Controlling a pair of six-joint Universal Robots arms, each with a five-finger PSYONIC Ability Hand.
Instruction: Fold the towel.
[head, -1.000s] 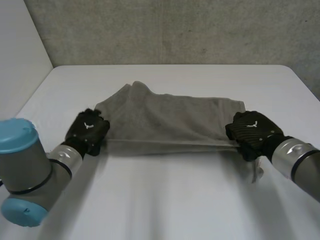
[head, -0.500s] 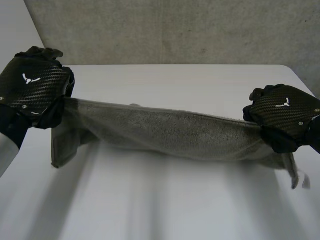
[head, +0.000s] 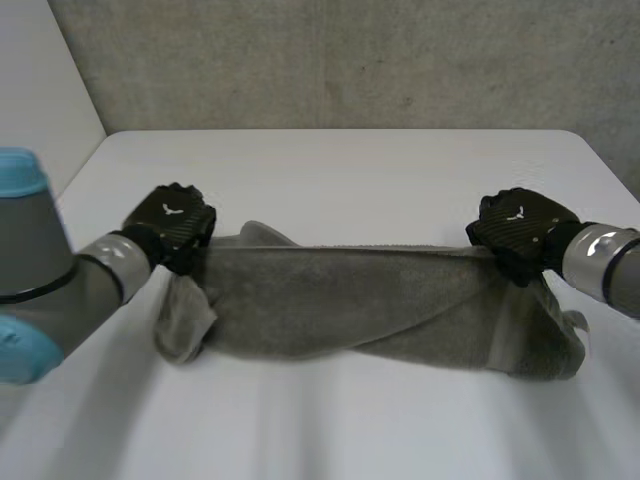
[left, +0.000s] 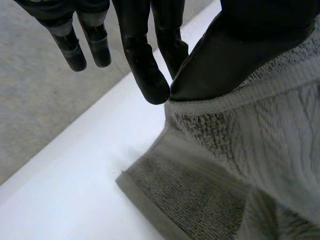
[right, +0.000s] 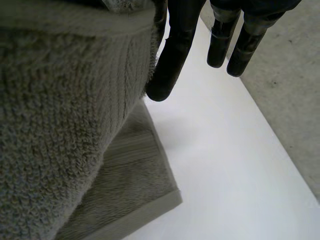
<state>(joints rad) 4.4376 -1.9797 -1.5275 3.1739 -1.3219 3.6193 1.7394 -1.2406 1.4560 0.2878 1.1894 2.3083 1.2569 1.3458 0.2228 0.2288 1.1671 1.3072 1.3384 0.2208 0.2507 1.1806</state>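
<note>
- The grey towel (head: 350, 300) is lying across the middle of the white table (head: 350, 170), stretched between the two hands. Its top hem is being held up off the surface, while the lower part is resting on the table.
- The left hand (head: 172, 222) is gripping one end of that hem. In the left wrist view its thumb (left: 240, 45) is pressing the hem in a pinch and the other fingers are pointing out straight.
- The right hand (head: 520, 232) is gripping the opposite end. In the right wrist view the hem is sitting clamped up by the palm, with the fingers (right: 170, 65) extending past it.
- Both ends of the towel are sagging below the hands, and the end under the right hand is bunching on the table.
- Judgement: the fold itself appears to be in hand, with the raised hem being carried over the resting layer.
- Judgement: the next move is calling for both hands to travel level, holding the hem taut and laying it square on the opposite edge before letting go. The bunched ends are risking a crooked fold.
</note>
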